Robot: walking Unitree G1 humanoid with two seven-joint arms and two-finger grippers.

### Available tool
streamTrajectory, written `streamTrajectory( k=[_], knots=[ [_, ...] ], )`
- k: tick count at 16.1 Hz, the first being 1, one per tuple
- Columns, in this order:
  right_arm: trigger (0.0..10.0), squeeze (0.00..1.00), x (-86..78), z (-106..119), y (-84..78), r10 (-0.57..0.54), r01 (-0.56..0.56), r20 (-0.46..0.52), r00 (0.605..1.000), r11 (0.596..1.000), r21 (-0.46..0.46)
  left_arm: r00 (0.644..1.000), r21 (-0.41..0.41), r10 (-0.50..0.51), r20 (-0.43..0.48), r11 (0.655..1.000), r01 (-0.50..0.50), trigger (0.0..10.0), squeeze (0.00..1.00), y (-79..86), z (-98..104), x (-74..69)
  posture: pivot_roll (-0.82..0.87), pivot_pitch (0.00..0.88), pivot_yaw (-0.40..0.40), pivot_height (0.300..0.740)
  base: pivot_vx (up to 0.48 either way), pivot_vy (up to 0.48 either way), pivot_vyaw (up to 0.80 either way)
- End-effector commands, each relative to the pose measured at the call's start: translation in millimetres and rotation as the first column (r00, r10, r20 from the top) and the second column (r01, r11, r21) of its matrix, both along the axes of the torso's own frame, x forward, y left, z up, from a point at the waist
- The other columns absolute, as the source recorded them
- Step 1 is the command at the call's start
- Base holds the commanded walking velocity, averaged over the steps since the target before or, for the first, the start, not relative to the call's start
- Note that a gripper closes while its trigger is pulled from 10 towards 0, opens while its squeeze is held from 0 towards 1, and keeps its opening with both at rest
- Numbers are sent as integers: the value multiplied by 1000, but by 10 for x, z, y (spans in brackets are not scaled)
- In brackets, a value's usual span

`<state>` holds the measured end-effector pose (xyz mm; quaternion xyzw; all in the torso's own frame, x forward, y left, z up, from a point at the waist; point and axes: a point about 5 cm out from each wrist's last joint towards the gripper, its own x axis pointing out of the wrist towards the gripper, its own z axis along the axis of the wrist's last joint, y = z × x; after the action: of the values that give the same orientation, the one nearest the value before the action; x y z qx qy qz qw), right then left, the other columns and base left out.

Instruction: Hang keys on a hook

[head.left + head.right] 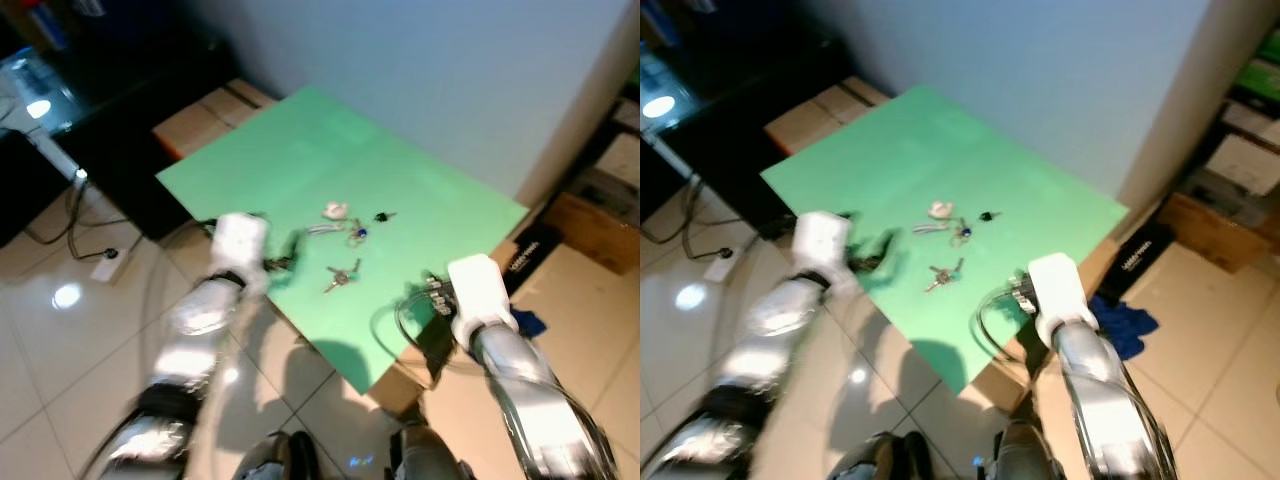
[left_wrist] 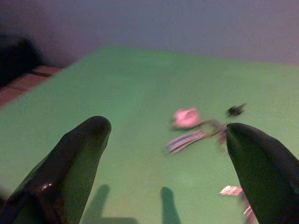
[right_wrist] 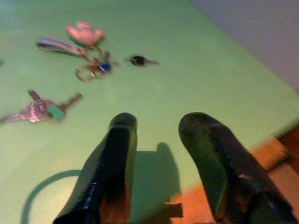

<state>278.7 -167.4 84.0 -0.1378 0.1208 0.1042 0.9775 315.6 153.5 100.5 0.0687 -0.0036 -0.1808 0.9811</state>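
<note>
Green surface (image 1: 300, 160) set against a pale wall, cardboard box under its far-left corner, tiled floor around it. No hook can be made out anywhere in these views.

Both silver arms reach in over the near edge. Left tool (image 2: 163, 154) hovers well above the near-left edge of the surface, fingers spread wide, holding nothing; head views blur it. Right tool (image 3: 156, 140) hangs over the near-right part of the surface, fingers parted a moderate gap, also empty; a looped grey cable trails beside its wrist.

Keys lie loose mid-surface, between the two tools and ahead of both. Three lots:
- ringed bunch with pink charm (image 3: 85, 32), a strap and a blue fob, farthest back
- small dark key (image 3: 138, 60) lying alone just beside that bunch, toward the right arm's side
- flat key set with green tag (image 3: 44, 111), nearest the front edge

Step in hand, as I judge it: approach before pickup. Nothing grasped, task barely begun.

Next move likely calls for one tool to drop over a bunch, probably the near green-tagged set, and pinch at the ring or tag. The keys lie flat on the surface, so the fingers must come down nearly touching it. A hook must then be located.
</note>
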Motion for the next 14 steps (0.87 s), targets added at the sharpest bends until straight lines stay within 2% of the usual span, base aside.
streamTrajectory(
  k=[1, 3, 6, 7, 8, 10, 11, 12, 14],
  knots=[
    [10000, 1000, 99, -95, 14, 58, -58, -20, 998, 998, 31, 999, 52, -34, -24, 998, 35, 10000, 0, 86, 9, -127, -36, 113, 79, 718, 0, 0, 0],
    [10000, 1000, 239, -75, -2, 121, -120, -9, 993, 991, 52, 992, 81, -118, -37, 989, 121, 10000, 0, 96, 36, -309, 29, 121, 65, 718, 0, 0, 0],
    [10000, 1000, 504, -32, -5, 221, -220, 6, 975, 972, 83, 974, 128, -209, -86, 967, 218, 10000, 0, 154, 157, -663, 116, 149, 60, 718, 0, 0, 0],
    [10000, 1000, 538, -29, 9, 235, -234, 7, 972, 969, 77, 973, 138, -210, -93, 965, 222, 10000, 0, 177, 187, -709, 141, 161, 61, 718, 0, 0, 0],
    [10000, 1000, 635, -36, 26, 271, -270, -12, 963, 962, 37, 967, 157, -223, -120, 958, 240, 10000, 0, 259, 303, -881, 186, 193, 58, 718, 0, 0, 0],
    [10000, 1000, 651, -39, 25, 276, -275, -18, 961, 961, 26, 966, 159, -227, -126, 956, 246, 10000, 0, 271, 328, -917, 186, 193, 58, 718, 0, 0, 0],
    [10000, 1000, 673, -55, 25, 304, -305, -47, 951, 952, -6, 957, 158, -251, -146, 949, 273, 10000, 0, 276, 387, -1002, 213, 219, 50, 718, 0, 0, 0],
    [10000, 1000, 677, -93, -7, 326, -334, -106, 939, 940, -68, 944, 149, -286, -167, 939, 311, 10000, 0, 244, 431, -1091, 223, 224, 46, 718, 0, 0, 0],
    [10000, 1000, 683, -142, -120, 297, -322, -185, 937, 938, -129, 936, 138, -301, -185, 935, 328, 10000, 0, 193, 464, -1170, 228, 227, 41, 718, 0, 0, 0]
  ],
)
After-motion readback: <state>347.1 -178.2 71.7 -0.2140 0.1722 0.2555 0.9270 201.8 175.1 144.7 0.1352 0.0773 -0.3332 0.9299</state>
